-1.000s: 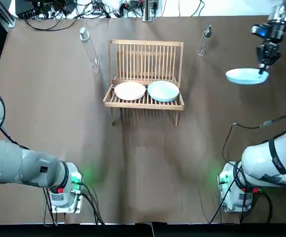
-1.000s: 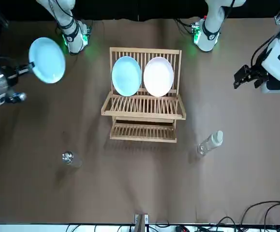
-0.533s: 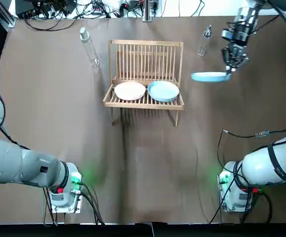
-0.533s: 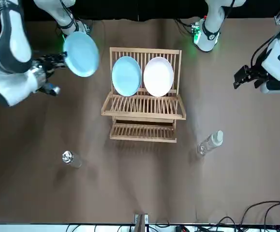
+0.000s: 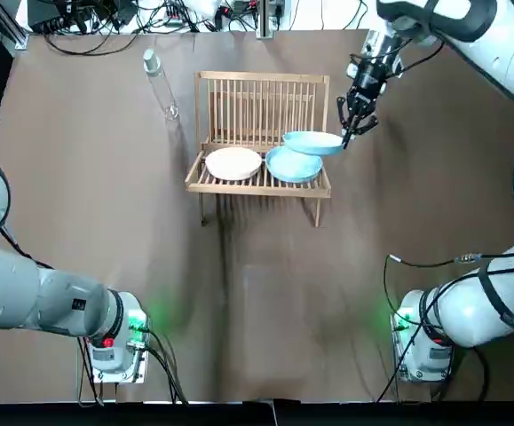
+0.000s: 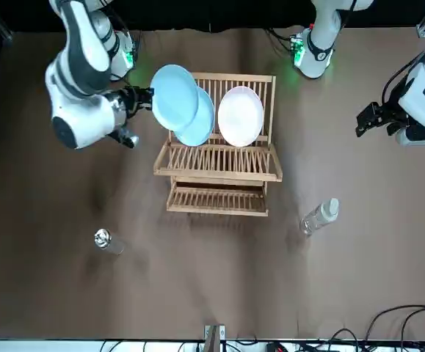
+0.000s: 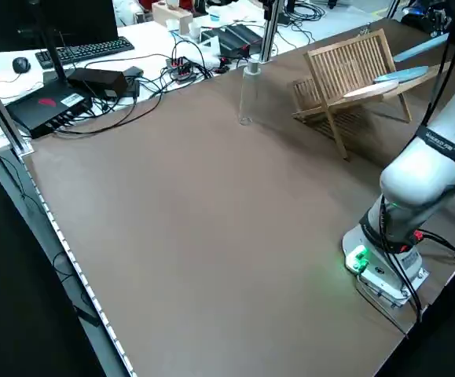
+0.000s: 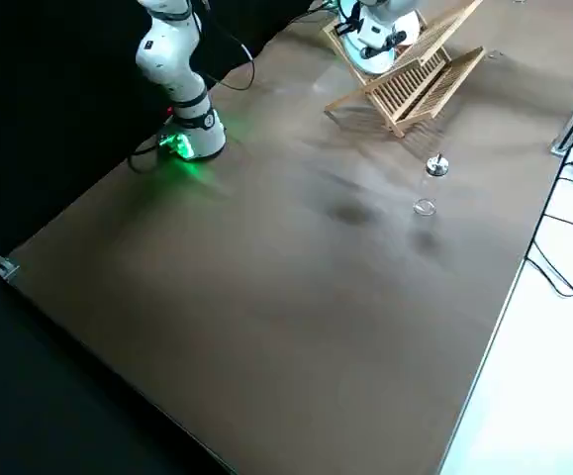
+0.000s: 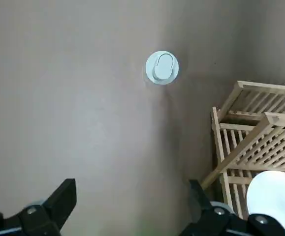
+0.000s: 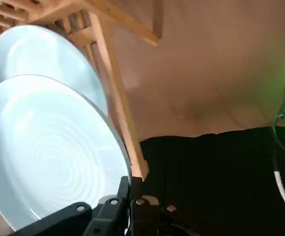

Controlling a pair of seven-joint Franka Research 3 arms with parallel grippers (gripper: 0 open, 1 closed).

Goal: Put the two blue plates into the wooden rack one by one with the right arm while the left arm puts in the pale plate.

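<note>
Nearest, at the counter's near edge: left arm base and right arm base, each lit green.

Farther in, out at the left side and well apart from everything else: left pincer, fingers spread wide, nothing between them, hovering above bare counter.

Mid-counter, the wooden rack, with the pale plate slotted in its left half and one blue plate in its right half, side by side, both leaning back.

Just above that blue plate and overlapping it: second blue plate, pinched at its rim by the right pincer, clear of the counter. Contact with the rack impossible to tell.

Farthest, flanking the rack's back: a clear bottle standing at the left, a small stoppered bottle at the right.
</note>
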